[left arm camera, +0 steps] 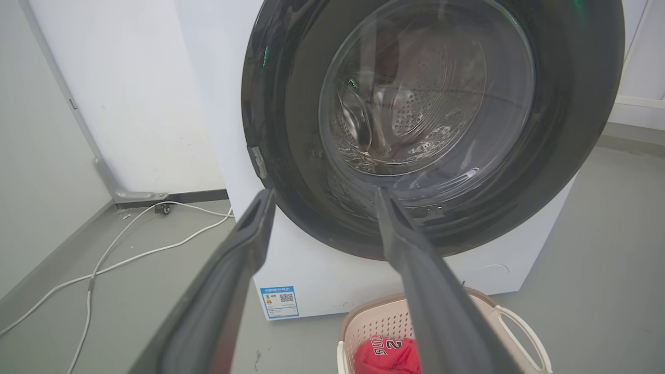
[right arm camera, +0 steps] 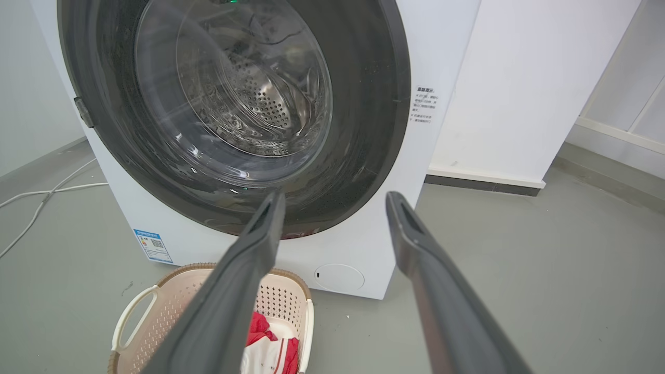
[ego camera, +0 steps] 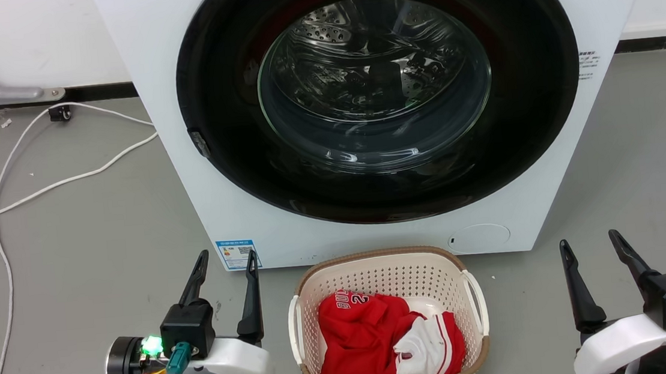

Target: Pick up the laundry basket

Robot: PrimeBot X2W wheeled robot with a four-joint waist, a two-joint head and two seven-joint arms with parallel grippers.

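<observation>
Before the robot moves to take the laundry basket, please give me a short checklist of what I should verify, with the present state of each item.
1. The left gripper is open and empty: ok.
2. The right gripper is open and empty: ok.
3. The laundry basket stands upright on the floor between the two grippers: ok.
4. The left handle and right handle are free of cloth, and the red jersey lies inside, below the rim: ok.
5. The grippers are at the handles: not ok, both stand apart from the basket.
6. There is a gap between the basket and the washer: cannot tell.
</observation>
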